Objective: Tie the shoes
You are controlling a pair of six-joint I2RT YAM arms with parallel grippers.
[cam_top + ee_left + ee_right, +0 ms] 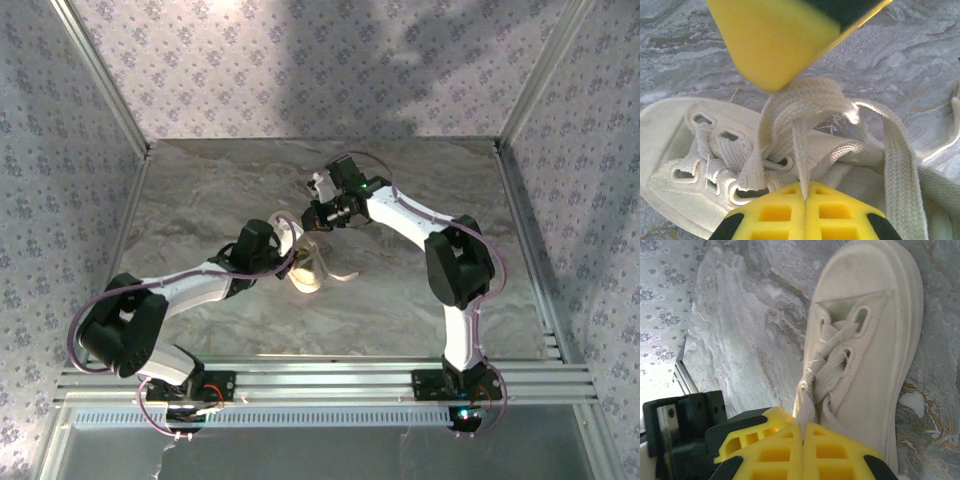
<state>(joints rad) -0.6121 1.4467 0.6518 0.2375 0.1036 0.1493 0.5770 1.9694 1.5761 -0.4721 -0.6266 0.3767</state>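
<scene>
The cream-white shoe (306, 274) lies on the marble table between both arms, its toe toward the far edge. In the left wrist view the shoe (670, 165) lies to the left with its laces (805, 107) drawn up in a crossing loop. My left gripper (804, 188) is shut on one thin strand of lace. My right gripper's yellow finger (775, 35) hangs just above that loop. In the right wrist view my right gripper (803, 426) is shut on a bunched lace rising from the shoe (875, 340). From above, the left gripper (288, 255) and right gripper (308, 218) nearly touch over the shoe.
A loose lace end (346, 277) trails right of the shoe on the grey marble table (420, 190). Patterned walls and metal frame posts (100, 75) enclose the table on three sides. The left gripper's yellow finger (757, 435) crowds against my right gripper.
</scene>
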